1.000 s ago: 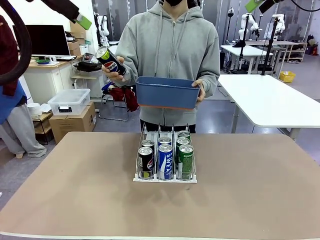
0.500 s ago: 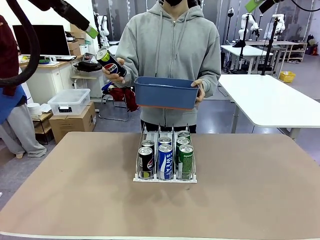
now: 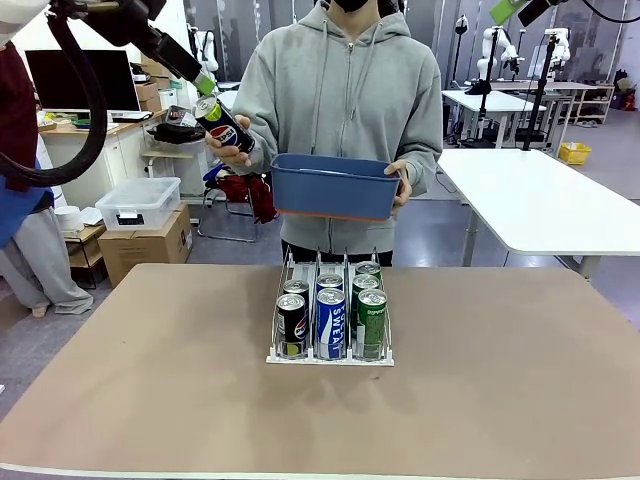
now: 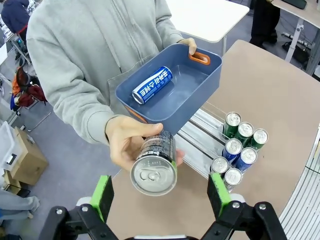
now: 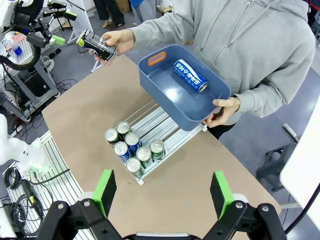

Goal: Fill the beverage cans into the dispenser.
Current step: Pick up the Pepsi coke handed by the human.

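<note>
Over the last second the left gripper [image 4: 160, 191] has come down and across from the upper left toward the black Pepsi can [image 3: 222, 124] that the person's hand [image 3: 237, 150] holds up beside the blue bin [image 3: 335, 190]. In the front view one green pad now sits just beside the can's silver top, where before it was well apart. The jaws are spread wide and grasp nothing. In the left wrist view the can's end faces the camera between the two pads, and neither pad touches it. The can, the bin and the right gripper [image 5: 163, 192] have barely shifted. The right gripper is released too, hanging high above the table [image 3: 150, 380] with nothing between its fingers. The red, white and blue Pepsi logo shows on the held can and on the front black can [image 3: 291, 325] in the dispenser [image 3: 330, 358]. The dispenser stands mid-table with two cans in each of two lanes and three in the third. The front blue can [image 3: 331, 323] carries vertical white lettering that I cannot read for certain, and the print on the green can [image 3: 371, 322] is too small to make out. One more blue can [image 4: 152, 85] lies on its side in the bin.
</note>
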Motion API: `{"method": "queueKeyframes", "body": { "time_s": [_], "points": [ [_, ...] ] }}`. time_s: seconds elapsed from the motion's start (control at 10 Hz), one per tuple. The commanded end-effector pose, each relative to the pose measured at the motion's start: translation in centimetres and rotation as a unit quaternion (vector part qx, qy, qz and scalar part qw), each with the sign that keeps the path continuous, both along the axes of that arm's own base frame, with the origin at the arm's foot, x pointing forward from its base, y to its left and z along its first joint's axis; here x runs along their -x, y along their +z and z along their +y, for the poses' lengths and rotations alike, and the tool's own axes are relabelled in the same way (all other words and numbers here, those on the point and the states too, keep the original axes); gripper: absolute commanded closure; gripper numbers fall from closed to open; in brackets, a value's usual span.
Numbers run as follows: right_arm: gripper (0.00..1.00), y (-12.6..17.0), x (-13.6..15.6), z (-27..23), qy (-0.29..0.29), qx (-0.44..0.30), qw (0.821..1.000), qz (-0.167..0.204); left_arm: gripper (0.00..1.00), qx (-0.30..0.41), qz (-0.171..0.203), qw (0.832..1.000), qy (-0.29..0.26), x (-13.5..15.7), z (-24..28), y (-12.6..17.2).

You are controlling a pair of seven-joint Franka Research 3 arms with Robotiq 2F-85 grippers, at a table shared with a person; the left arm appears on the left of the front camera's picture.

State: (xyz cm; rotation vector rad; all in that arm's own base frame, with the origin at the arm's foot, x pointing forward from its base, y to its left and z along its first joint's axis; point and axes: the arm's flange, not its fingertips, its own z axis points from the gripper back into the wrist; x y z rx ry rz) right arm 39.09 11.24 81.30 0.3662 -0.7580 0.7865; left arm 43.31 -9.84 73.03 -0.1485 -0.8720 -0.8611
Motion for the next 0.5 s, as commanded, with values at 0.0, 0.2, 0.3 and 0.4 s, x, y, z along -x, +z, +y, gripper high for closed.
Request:
{"method": "queueKeyframes", "body": {
  "time_s": [0.0, 0.2, 0.3, 0.4],
  "points": [
    [0.00, -0.1, 0.1, -0.1, -0.001, 0.000, 1.000, 0.001, 0.00, 0.024, -0.002, 1.000, -0.004, -1.3, 0.2, -0.5],
    [0.00, -0.1, 0.1, -0.1, -0.001, 0.000, 1.000, 0.001, 0.00, 0.027, 0.006, 1.000, 0.000, -2.0, -0.2, -1.8],
    [0.00, -0.1, 0.1, -0.1, -0.001, 0.000, 1.000, 0.001, 0.00, 0.029, 0.016, 0.999, -0.003, -2.3, -0.1, -2.5],
    [0.00, -0.1, 0.1, -0.1, -0.001, 0.000, 1.000, 0.001, 0.00, 0.033, 0.025, 0.999, -0.005, -2.5, -0.2, -3.1]
  ]
}}
